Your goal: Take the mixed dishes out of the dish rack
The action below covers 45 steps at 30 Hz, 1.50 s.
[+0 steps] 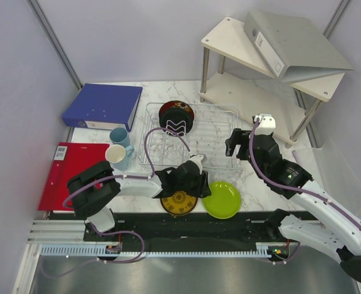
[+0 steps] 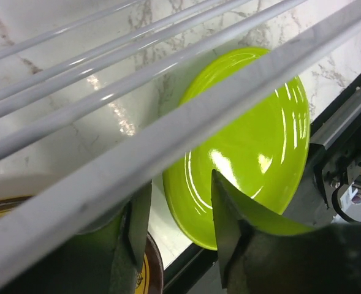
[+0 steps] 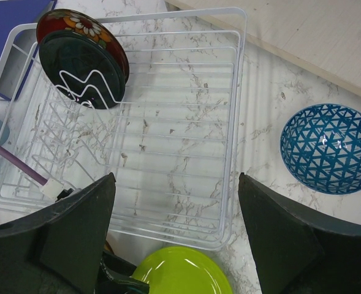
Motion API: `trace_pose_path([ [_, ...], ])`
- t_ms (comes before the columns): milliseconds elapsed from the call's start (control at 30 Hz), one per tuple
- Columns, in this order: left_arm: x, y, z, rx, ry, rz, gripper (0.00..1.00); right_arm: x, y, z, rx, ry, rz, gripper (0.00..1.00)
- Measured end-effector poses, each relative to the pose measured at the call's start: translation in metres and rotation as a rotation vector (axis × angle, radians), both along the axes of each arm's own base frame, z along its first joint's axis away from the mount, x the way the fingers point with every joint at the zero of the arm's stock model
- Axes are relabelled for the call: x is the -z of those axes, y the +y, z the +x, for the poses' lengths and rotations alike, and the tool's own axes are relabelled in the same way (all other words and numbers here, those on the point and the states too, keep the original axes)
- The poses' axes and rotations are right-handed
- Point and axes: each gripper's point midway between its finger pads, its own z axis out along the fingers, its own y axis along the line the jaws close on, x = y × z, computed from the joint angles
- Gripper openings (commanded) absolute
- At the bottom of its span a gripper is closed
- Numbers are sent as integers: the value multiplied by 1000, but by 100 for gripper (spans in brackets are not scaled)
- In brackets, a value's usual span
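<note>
1. Although the dish rack (image 3: pixel 234 122) stands at mid-surface, only two dishes are in it. The dark red-black floral plate (image 3: pixel 88 23) and the glossy black plate (image 3: pixel 76 64) stand on edge, one against the other, in its far-left corner.
2. The lime green plate (image 1: pixel 223 199) lies flat on the surface (image 1: pixel 254 193), just outside the rack's near edge. The yellow-brown patterned plate (image 1: pixel 179 203) lies flat just beside it on the left.
3. The small blue patterned dish (image 3: pixel 327 147) sits open side up on the surface to the right of the rack, apart from it.
4. The light-blue mug (image 1: pixel 120 136) and a second mug (image 1: pixel 115 154), white inside, stand close together just left of the rack.
5. The left gripper (image 1: pixel 189 177) is at the rack's near edge, above the yellow-brown plate.
   - In the left wrist view its fingers (image 2: pixel 229 214) are parted by a moderate gap with nothing between them.
   - The lime green plate lies beyond the fingertips, and rack wires cross the view above them.
6. The right gripper (image 3: pixel 175 180) hangs over the right part of the rack.
   - Its fingers (image 3: pixel 278 233) are spread wide and hold nothing.
   - The rack grid shows between them, and the blue dish lies outside the right finger.
7. A blue binder (image 1: pixel 103 105) and a red folder (image 1: pixel 70 174) lie to the left. A white two-tier shelf (image 1: pixel 229 40) carrying a grey binder (image 1: pixel 290 43) stands at the far right.
</note>
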Motion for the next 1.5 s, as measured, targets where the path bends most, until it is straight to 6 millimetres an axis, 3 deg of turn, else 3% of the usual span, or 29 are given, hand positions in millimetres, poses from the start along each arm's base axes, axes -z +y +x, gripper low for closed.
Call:
trace_pose_path([
  [267, -16, 16, 1, -32, -9, 63, 55, -1, 1, 1, -2, -3, 7, 88],
  [400, -36, 22, 6, -48, -49, 68, 55, -1, 2, 0, -4, -2, 9, 88],
  [600, -100, 26, 16, -66, -160, -10, 54, 2, 6, 6, -5, -1, 3, 88],
  [733, -166, 39, 22, -99, -277, -107, 53, 18, 20, 20, -21, 42, -49, 86],
  [833, -205, 62, 25, -166, -359, -162, 53, 36, 40, 38, -57, 91, -89, 83],
  [967, -232, 103, 29, -284, -432, -171, 52, 57, 75, 64, -126, 138, -121, 82],
  [1067, -237, 126, 31, -349, -459, -154, 52, 64, 96, 84, -160, 137, -136, 81],
  [1333, -213, 166, 28, -430, -466, -61, 52, 53, 140, 152, -186, 38, -180, 77],
  [1500, -215, 182, 25, -459, -483, -73, 52, 76, 147, 186, -186, 10, -254, 72],
])
